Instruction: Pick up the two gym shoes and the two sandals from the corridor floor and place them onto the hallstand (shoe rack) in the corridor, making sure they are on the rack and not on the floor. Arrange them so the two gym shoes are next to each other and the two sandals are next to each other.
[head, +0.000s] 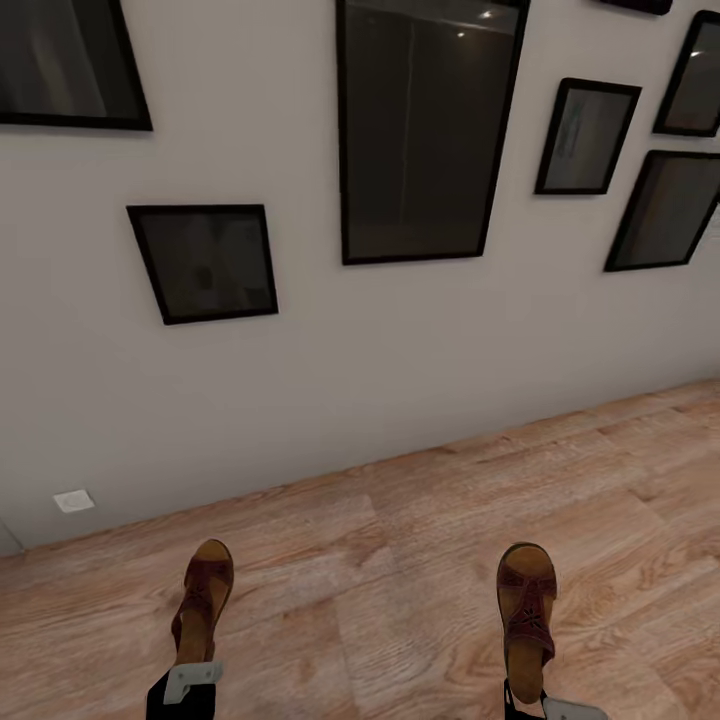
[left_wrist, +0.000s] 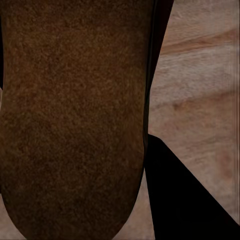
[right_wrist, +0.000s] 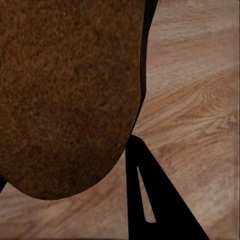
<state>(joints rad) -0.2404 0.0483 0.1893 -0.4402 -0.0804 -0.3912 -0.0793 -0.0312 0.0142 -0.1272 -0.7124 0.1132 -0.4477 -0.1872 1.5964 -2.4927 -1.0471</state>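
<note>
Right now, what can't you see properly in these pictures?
- Left tool: head view, cut off by the bottom edge, so its fingers' hold on the left sandal is not shown.
- Right tool: head view, cut off at the bottom edge below the right sandal.
- Floor: left wrist view, mostly hidden by the sandal's sole.
- Framed pictures: head view, too dark to make out.

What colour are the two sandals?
Dark reddish-brown straps with tan insoles, on both the left sandal and right sandal; best in the head view.
</note>
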